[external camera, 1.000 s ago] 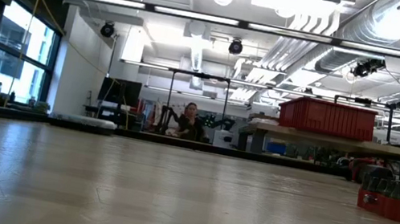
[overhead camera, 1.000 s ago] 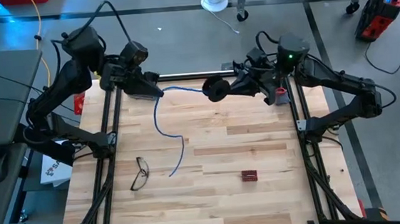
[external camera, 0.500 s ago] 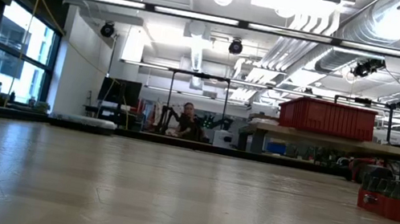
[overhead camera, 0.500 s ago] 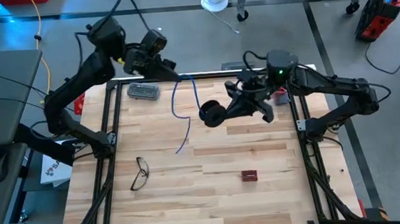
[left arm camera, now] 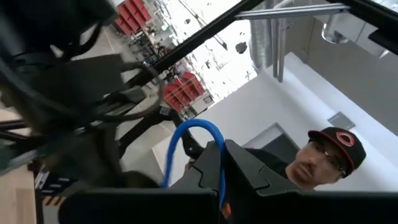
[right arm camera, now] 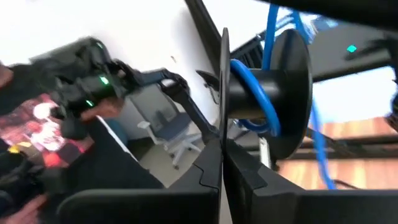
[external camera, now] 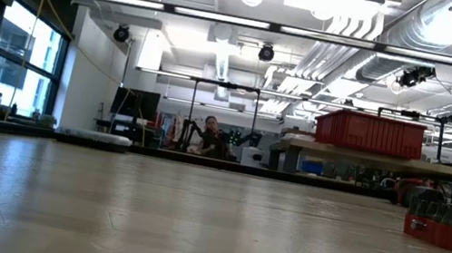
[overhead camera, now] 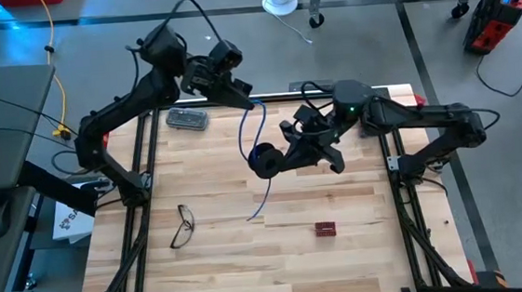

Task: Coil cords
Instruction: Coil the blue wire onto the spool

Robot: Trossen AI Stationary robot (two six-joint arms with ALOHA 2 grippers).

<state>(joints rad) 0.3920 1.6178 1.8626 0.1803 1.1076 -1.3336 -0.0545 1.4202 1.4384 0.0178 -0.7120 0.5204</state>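
A thin blue cord (overhead camera: pixel 249 133) runs from my left gripper (overhead camera: pixel 250 100), shut on it above the table's far middle, down in a bend to a black spool (overhead camera: pixel 263 160). Some turns lie around the spool's hub (right arm camera: pixel 249 93). The cord's loose tail (overhead camera: pixel 259 202) hangs from my left gripper, passing behind the spool toward the near edge. My right gripper (overhead camera: pixel 279 158) is shut on the spool over the table's middle. Neither gripper shows in the low view. My left gripper pinches the blue cord (left arm camera: pixel 219 163) between its two shut fingers; a short bight (left arm camera: pixel 193 127) arches out past the fingertips. The fingers point roughly level, toward the table's right. My right gripper pinches the thin rim of one spool flange (right arm camera: pixel 223 134) between its two fingers, at their free ends. The fingers come level from the table's right. The spool is lifted clear of the table, its axle lying across the fingers, the cord hanging slack from the hub.
Eyeglasses (overhead camera: pixel 183 225) lie near the left front and a small red block (overhead camera: pixel 325 228) lies right of the middle front. A grey case (overhead camera: pixel 187 119) sits at the far left. A person shows beyond the table in the left wrist view.
My left gripper has carried its part of the cord toward the table's right and far edge. My right gripper has taken the spool toward the left and the near edge. The cord's hanging bend and its tail have swung right with them, and about as much cord trails loose as before.
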